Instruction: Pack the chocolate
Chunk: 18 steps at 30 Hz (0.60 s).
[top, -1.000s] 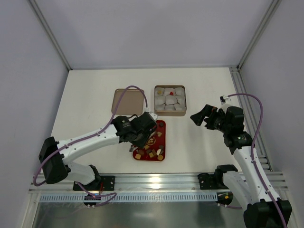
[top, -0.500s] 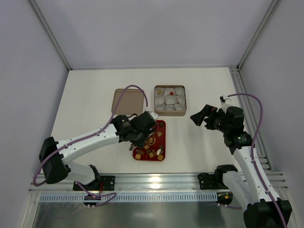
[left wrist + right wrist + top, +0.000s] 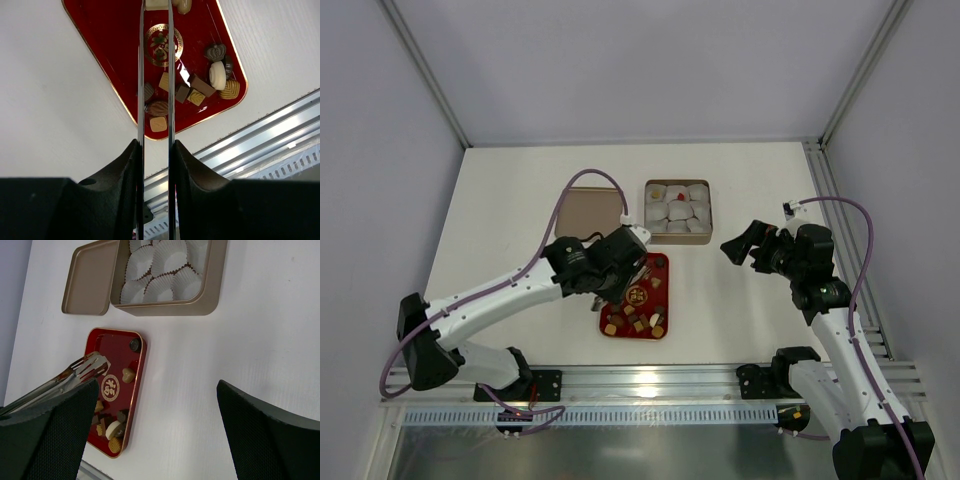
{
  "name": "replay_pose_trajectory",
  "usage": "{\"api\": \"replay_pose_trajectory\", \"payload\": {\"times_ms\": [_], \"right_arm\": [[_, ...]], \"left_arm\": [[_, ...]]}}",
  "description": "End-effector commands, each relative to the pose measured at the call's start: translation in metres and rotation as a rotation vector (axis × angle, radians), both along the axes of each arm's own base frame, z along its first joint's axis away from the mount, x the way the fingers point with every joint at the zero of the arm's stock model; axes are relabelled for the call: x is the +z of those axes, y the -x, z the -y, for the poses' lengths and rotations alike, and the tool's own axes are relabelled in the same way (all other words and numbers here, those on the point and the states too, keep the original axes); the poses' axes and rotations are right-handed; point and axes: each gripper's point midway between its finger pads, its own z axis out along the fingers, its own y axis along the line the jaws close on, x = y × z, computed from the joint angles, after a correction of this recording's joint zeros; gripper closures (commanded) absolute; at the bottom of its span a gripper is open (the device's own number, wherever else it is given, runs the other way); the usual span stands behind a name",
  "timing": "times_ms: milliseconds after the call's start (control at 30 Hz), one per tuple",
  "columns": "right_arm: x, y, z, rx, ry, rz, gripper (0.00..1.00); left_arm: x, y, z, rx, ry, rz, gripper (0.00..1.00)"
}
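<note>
Several small chocolates (image 3: 635,318), dark brown, tan and cream, lie on the red tray (image 3: 666,300), mostly at its near end. They also show in the left wrist view (image 3: 190,90) and the right wrist view (image 3: 112,427). My left gripper (image 3: 618,278) is shut on metal tongs (image 3: 141,75), whose tips hover over the tray's far part (image 3: 95,362). I cannot tell whether the tips hold a piece. A tan heart-shaped piece (image 3: 128,374) lies beside them. My right gripper (image 3: 735,247) is open and empty, above the table to the right of the tin.
A gold tin (image 3: 677,240) filled with white paper cups (image 3: 165,265) stands behind the tray. Its lid (image 3: 592,212) lies to its left. An aluminium rail (image 3: 650,385) runs along the near table edge.
My left arm has shifted a little back and to the left, lifting the tongs higher above the tray. The right arm has not moved.
</note>
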Motion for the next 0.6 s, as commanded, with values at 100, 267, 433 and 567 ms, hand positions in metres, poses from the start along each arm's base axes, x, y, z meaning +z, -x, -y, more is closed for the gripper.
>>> {"api": "replay_pose_trajectory", "payload": {"times_ms": [100, 267, 433, 567], "right_arm": [[0.01, -0.002, -0.002, 0.019, 0.007, 0.046, 0.0], [0.012, -0.002, -0.003, 0.021, 0.004, 0.05, 0.0], [0.013, -0.003, -0.003, 0.02, 0.001, 0.05, 0.0], [0.018, -0.001, -0.002, 0.02, 0.008, 0.054, 0.0]], "left_arm": [[0.045, -0.021, 0.017, 0.031, 0.089, 0.107, 0.78], [0.061, -0.043, 0.038, 0.036, 0.102, 0.154, 0.78], [0.083, -0.088, 0.066, 0.066, 0.143, 0.218, 0.78], [0.073, -0.133, 0.096, 0.077, 0.156, 0.215, 0.78]]}}
